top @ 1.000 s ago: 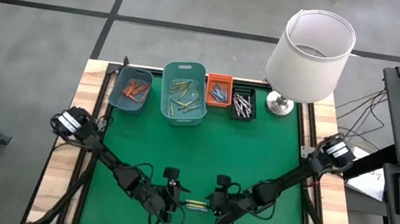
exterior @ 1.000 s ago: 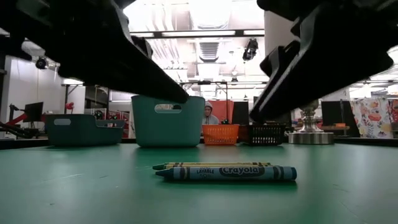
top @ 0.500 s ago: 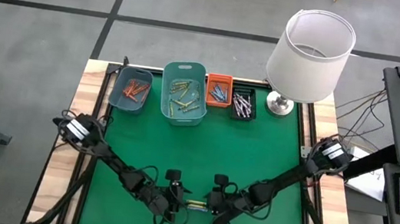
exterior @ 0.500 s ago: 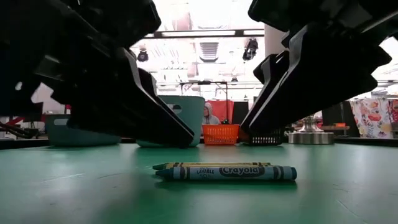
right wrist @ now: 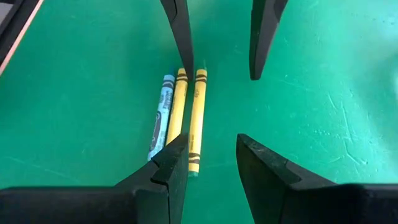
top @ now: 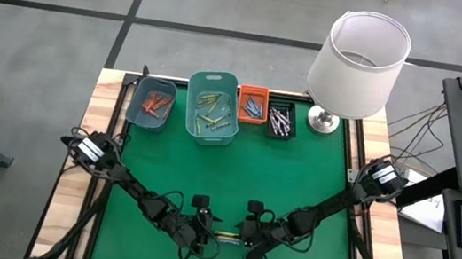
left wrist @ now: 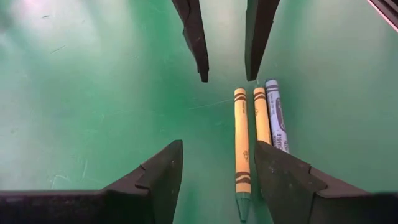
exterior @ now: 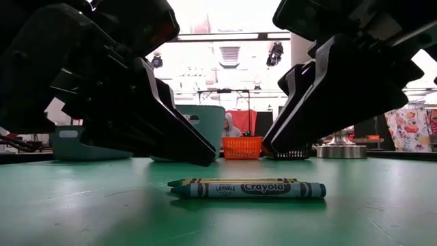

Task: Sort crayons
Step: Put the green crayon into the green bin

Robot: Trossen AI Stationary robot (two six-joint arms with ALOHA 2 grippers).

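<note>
We find both claws low at the near edge of the green desk (top: 234,175), tips facing each other. The left claw (left wrist: 210,163) has its fingers spread, nothing between them. The right claw (right wrist: 212,158) is likewise spread and holds nothing.

Between the two claws lie three loose crayons side by side on the mat, touching or nearly so: a yellow-green crayon (left wrist: 240,149), a second yellow crayon (left wrist: 261,115) and a blue crayon (left wrist: 278,121). In the left wrist view the yellow-green one lies just inside the gap of the left claw's fingers, beside one finger (left wrist: 283,180); the other two sit partly behind that finger. In the right wrist view the same trio shows just past one right finger (right wrist: 165,174) (blue one (right wrist: 159,118) outermost). From desk height the blue crayon (exterior: 249,190) lies in front, with at least one yellow behind it.

Well beyond the claws, along the far edge, stand a grey-teal bin (top: 134,106) with orange-red crayons, a larger teal bin (top: 192,106) with yellow-green ones, an orange bin (top: 254,90) with blue ones, a black bin (top: 291,120) with pale ones, and a white lamp (top: 359,52).
</note>
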